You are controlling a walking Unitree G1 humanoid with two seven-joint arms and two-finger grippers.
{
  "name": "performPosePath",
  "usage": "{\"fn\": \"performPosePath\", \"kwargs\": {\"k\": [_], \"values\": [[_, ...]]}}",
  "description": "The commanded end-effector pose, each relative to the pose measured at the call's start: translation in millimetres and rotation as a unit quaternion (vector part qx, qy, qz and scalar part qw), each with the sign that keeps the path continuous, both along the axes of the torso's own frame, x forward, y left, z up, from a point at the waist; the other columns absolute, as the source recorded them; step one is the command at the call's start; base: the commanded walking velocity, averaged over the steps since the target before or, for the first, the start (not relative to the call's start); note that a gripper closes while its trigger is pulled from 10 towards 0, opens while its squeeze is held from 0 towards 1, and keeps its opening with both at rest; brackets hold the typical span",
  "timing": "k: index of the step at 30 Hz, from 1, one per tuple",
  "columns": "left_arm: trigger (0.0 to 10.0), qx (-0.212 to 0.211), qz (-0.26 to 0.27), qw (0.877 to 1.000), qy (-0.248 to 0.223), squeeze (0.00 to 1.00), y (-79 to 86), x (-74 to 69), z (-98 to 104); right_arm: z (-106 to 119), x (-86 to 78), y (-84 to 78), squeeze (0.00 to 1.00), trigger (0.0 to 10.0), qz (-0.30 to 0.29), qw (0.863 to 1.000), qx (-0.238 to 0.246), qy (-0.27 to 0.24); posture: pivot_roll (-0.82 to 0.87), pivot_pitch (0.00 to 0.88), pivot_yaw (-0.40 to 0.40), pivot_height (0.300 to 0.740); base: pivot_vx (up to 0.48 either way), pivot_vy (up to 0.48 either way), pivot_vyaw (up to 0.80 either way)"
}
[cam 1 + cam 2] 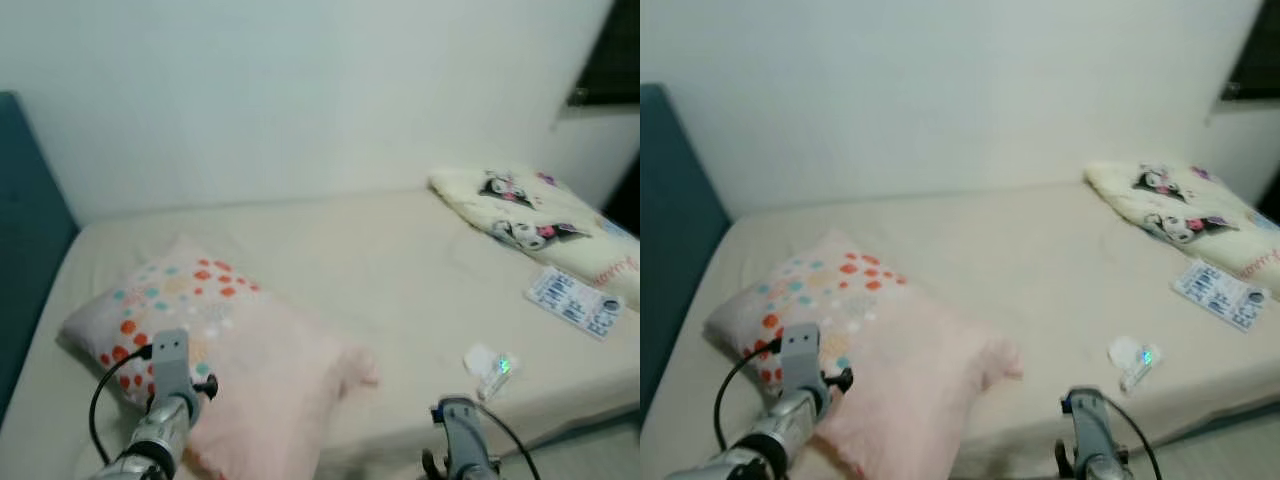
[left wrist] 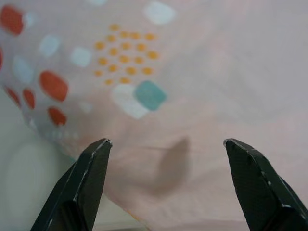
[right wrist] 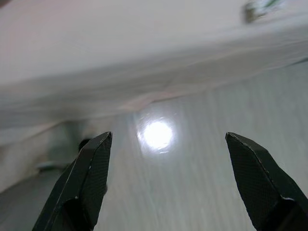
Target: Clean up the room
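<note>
Low in your frame, the left gripper [image 2: 166, 149] hangs with fingers spread over the pink dotted pillow [image 1: 240, 350] at lower left. Your right gripper [image 3: 168, 144], also spread, points at the floor [image 3: 202, 168] beside the bed [image 1: 400, 260]. Farther right lie a small wrapper [image 1: 490, 365], a thin book [image 1: 575, 300], and a folded cartoon blanket [image 1: 530, 215].

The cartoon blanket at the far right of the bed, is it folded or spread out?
Folded. The cartoon blanket sits as a compact bundle on the bed, its edges doubled over rather than laid flat.
</note>
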State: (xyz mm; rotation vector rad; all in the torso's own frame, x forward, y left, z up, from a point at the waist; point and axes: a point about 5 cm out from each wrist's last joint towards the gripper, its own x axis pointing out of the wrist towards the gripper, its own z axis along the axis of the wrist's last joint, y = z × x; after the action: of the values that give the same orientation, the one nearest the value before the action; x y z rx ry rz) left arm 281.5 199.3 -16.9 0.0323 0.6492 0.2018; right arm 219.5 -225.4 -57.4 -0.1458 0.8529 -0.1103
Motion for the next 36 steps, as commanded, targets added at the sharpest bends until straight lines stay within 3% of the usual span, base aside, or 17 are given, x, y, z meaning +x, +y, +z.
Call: {"fn": "performPosePath", "kwargs": {"k": [1,2,3,5,7,9,10,12,15,16,19,23,36], "values": [[10.0,0.031,0.004,0.999,0.030,0.00,11.2,-12.6,-9,6,9.3,1.1,0.00,10.0,-0.001,1.000,0.008,-0.024,-0.15,0.000,-0.013,0.740,0.000,0.000,0.00],[10.0,0.075,-0.001,0.996,0.048,0.00,18.1,-18.9,-12,8,13.1,3.7,0.00,10.0,0.004,0.999,0.014,-0.032,-0.15,0.000,-0.013,0.740,0.000,0.000,0.00],[10.0,0.182,-0.021,0.980,0.080,0.00,32.6,-28.6,-15,13,20.9,8.7,0.00,10.0,0.015,0.999,0.025,-0.046,-0.15,0.000,-0.012,0.740,0.000,0.000,0.00],[10.0,0.186,-0.007,0.979,0.082,0.00,36.3,-31.3,-16,14,23.5,10.5,0.00,10.0,0.018,0.998,0.029,-0.048,-0.15,0.000,-0.011,0.740,0.000,0.000,0.00],[10.0,0.167,0.015,0.983,0.081,0.00,37.3,-33.1,-17,16,26.5,12.0,0.00,10.0,0.020,0.998,0.034,-0.052,-0.15,0.000,-0.011,0.740,0.000,0.000,0.00],[10.0,0.080,0.063,0.993,0.066,0.00,31.4,-32.7,-19,21,34.2,13.8,0.00,10.0,0.029,0.997,0.031,-0.060,-0.15,0.000,-0.014,0.735,0.000,0.000,0.00],[10.0,0.058,0.072,0.994,0.062,0.00,29.4,-32.3,-19,23,36.2,14.2,0.00,10.0,0.031,0.997,0.031,-0.063,-0.15,0.000,-0.014,0.730,0.000,0.000,0.00],[10.0,-0.033,0.087,0.995,0.038,0.00,17.7,-27.4,-19,30,45.0,13.7,0.00,10.0,0.028,0.996,0.035,-0.082,-0.15,0.000,-0.016,0.720,0.000,0.000,0.00],[10.0,-0.159,0.115,0.981,0.012,0.00,2.7,-22.0,-19,39,54.9,11.8,0.00,10.0,0.028,0.993,0.037,-0.105,-0.15,0.000,-0.016,0.705,0.000,0.000,0.00],[10.0,-0.159,0.115,0.981,0.012,0.00,2.7,-22.0,-19,39,54.9,11.8,0.00,10.0,0.028,0.993,0.037,-0.105,-0.15,0.000,-0.016,0.705,0.000,0.000,0.00],[10.0,-0.274,0.124,0.953,-0.029,0.00,-10.1,-12.7,-13,52,66.2,6.3,0.00,10.0,0.025,0.990,0.036,-0.134,-0.15,0.000,-0.016,0.690,0.000,0.000,0.00],[10.0,-0.303,0.121,0.944,-0.055,0.00,-12.0,-7.5,-8,58,71.5,2.8,0.00,10.0,0.022,0.988,0.037,-0.150,-0.15,0.000,-0.017,0.680,0.000,0.000,0.00],[10.0,-0.261,0.185,0.943,-0.088,0.00,13.9,-2.0,2,89,94.3,-2.7,0.00,10.0,0.027,0.972,0.060,-0.224,-0.17,0.000,-0.012,0.625,0.000,0.000,0.00]]}}
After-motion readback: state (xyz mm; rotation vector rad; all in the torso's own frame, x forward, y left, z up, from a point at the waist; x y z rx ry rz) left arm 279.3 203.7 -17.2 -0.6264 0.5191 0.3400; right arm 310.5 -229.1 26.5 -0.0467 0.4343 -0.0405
